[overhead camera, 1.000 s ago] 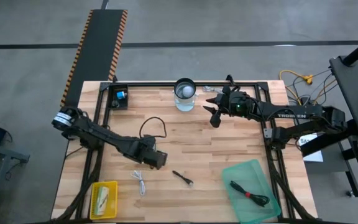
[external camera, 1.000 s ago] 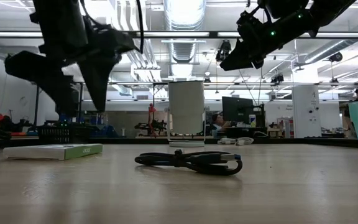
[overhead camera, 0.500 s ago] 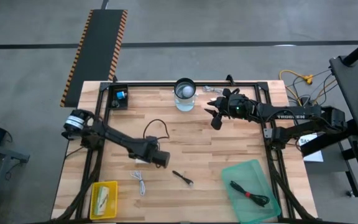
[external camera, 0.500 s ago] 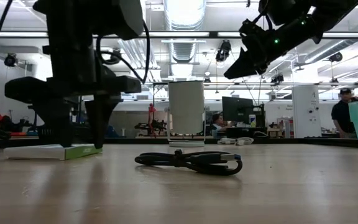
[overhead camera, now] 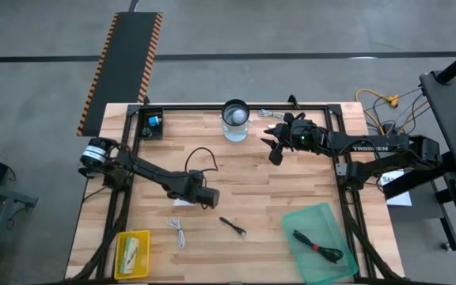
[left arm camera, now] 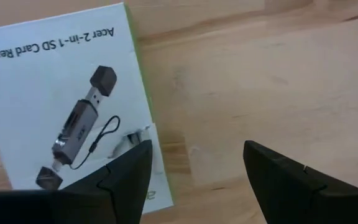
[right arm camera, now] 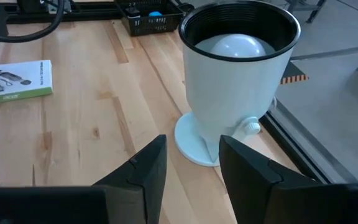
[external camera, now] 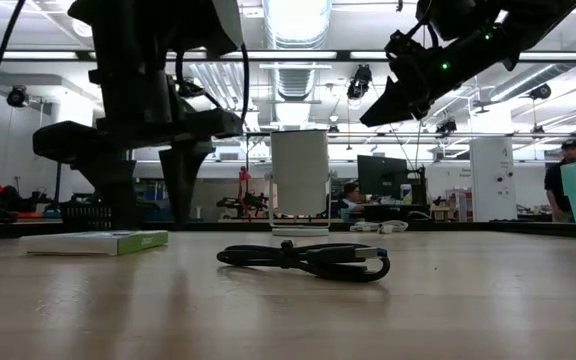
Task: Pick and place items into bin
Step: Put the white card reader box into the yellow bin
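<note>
A white printed packet with a green edge [left arm camera: 55, 112] lies flat on the table; it also shows in the low view [external camera: 93, 242] and, mostly hidden by the arm, in the high view [overhead camera: 178, 203]. My left gripper [left arm camera: 197, 180] is open and points down just over the packet's edge [overhead camera: 206, 196], one finger above the packet and one above bare wood. My right gripper [overhead camera: 271, 150] is open and empty, raised beside the white, black-rimmed container. A short white cable [overhead camera: 178, 232] and a black cable [external camera: 303, 260] lie loose.
A green bin [overhead camera: 319, 241] at the near right holds a black cable with a red tip [overhead camera: 317, 247]. A yellow bin [overhead camera: 133, 253] at the near left holds a packet. A small black tray [overhead camera: 152, 123] and a coiled white-grey cable lie at the far edge.
My left gripper has come down from a raised, tilted pose to point straight down close over the table, and has gone a little toward the table's right and far edges, near the packet. My right gripper has kept almost still.
</note>
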Available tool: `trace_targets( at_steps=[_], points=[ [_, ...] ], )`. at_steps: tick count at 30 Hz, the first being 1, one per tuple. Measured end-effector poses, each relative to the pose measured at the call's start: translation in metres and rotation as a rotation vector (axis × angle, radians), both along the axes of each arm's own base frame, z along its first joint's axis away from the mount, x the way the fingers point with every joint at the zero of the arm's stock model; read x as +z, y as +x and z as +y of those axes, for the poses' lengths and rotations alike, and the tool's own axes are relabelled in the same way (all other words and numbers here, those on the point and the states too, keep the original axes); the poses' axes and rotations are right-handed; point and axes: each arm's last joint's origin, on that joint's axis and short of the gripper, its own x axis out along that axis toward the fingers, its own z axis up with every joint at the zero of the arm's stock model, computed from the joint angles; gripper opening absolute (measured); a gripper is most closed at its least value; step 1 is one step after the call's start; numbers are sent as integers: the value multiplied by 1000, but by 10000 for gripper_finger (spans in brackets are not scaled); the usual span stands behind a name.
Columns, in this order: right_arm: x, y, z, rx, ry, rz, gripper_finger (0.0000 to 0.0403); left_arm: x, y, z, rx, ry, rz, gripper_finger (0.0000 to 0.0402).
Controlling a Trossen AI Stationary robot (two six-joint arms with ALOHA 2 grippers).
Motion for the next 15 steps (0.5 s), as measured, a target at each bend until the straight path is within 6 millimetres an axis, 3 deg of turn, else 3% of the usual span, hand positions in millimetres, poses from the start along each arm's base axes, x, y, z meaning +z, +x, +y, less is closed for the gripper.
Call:
trace_targets(
  at_steps=[10,15],
  points=[
    [0,0,0,0,0,0,137,-6,-3,5,14,12,20,235],
    [0,0,0,0,-1,-2,132,-15,-1,4,-32,-2,-51,235]
  ],
)
